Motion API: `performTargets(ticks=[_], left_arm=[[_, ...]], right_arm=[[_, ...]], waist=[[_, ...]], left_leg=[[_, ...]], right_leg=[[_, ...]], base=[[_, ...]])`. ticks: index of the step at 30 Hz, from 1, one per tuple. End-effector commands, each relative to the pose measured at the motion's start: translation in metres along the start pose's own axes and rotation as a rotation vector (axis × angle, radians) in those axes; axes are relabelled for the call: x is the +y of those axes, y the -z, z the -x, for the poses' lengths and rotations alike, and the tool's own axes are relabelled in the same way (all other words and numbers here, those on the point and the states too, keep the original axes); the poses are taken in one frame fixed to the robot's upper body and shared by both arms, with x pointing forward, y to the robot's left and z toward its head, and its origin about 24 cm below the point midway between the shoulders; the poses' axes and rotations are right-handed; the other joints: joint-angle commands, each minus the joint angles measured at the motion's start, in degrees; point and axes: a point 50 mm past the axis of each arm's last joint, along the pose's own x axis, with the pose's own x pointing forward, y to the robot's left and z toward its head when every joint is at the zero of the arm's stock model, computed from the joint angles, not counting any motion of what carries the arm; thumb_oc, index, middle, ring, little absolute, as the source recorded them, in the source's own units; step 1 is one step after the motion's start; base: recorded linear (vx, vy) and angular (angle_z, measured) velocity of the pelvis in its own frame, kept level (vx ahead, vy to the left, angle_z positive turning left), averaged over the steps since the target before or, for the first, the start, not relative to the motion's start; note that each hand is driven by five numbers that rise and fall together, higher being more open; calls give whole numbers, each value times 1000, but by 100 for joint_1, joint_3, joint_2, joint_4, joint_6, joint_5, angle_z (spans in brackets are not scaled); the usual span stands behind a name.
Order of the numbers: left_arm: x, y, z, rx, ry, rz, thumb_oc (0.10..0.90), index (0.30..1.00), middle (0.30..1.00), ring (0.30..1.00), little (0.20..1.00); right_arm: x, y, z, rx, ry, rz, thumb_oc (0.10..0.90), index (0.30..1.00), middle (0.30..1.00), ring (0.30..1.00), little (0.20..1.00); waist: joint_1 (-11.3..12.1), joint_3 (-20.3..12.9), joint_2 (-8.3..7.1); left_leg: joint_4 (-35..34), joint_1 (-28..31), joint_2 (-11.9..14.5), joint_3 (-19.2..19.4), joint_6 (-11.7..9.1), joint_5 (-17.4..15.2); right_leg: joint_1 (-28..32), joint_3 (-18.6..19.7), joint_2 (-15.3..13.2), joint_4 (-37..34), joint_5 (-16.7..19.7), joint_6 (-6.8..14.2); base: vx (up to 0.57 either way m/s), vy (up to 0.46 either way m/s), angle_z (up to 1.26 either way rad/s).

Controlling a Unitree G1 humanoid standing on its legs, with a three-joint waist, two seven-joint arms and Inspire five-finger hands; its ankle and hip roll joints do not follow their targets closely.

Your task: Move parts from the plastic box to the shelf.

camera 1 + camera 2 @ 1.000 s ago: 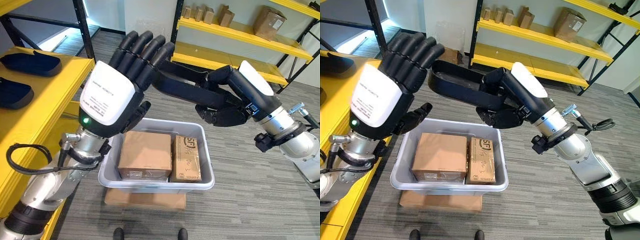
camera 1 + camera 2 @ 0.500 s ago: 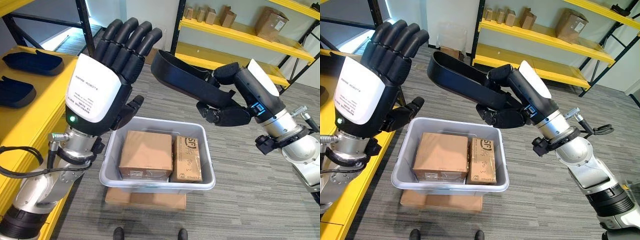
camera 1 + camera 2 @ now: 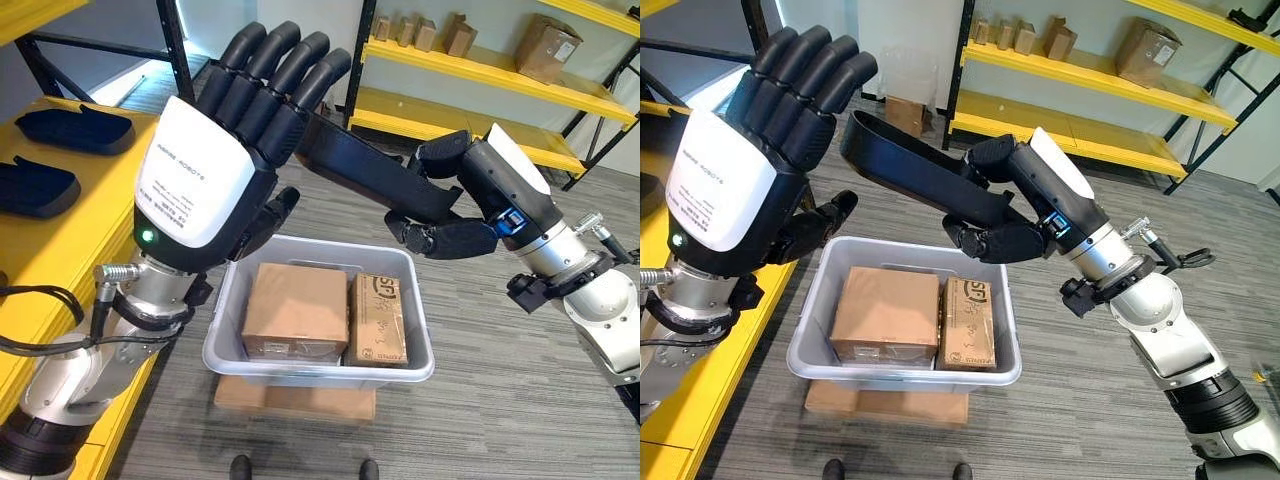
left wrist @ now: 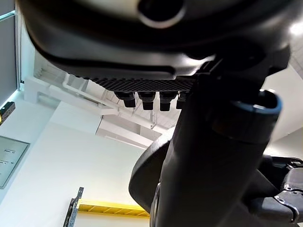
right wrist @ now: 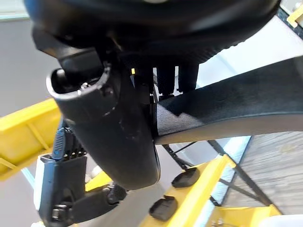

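The long black curved plastic part [image 3: 365, 170] is up in the air, above the grey plastic box [image 3: 318, 355]. The right hand [image 3: 470, 205] holds it at one end, with its fingers [image 3: 440, 240] curled over the part's far side and its thumb under the near side. The part's long side runs from that hand out toward the robot's left, and it tips up a little at the far end.

The left hand [image 3: 215, 170] is raised just beside that far end. Its fingers [image 3: 805, 85] are straight and close together and hold nothing. In the left eye view they cover the tip of the part, so it is hard to say if they touch it.

The yellow shelf [image 3: 60, 235] is on the robot's left, and two dark parts [image 3: 55, 155] of the same kind already lie on it. The left hand is the nearer one to the shelf. So the next move likely turns on this: the part must travel left, along its own long side, past the left hand or into it.

Two brown cardboard boxes [image 3: 325, 315] lie flat side by side in the grey box, under the raised part
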Motion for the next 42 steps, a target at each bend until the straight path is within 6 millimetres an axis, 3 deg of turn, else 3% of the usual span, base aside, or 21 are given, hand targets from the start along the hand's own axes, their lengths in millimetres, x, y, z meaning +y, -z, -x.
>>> performTargets(ticks=[1,25,42], left_arm=[[15,3,-16,-33,-110,9,900,1000,1000,1000,1000],[-3,15,-8,62,-47,41,900,1000,1000,1000,1000],[5,1,-35,-89,-102,-5,900,1000,1000,1000,1000]], right_arm=[[-27,-44,-13,-282,159,-43,400,300,300,300,300],[-22,-42,-12,-300,177,-101,400,300,300,300,300],[-14,-43,-17,-325,146,-131,400,300,300,300,300]], waist=[[72,-632,-184],[22,-661,-230],[-70,-695,-244]], left_leg=[[-59,128,381,-120,-39,-305],[-59,165,377,-76,-21,-338],[-59,206,391,-11,-16,-371]], right_leg=[[420,-12,-171,371,-682,289],[406,47,-176,346,-675,277],[372,116,-175,345,-665,278]], base=[[0,0,0],[0,0,0],[0,0,0]])
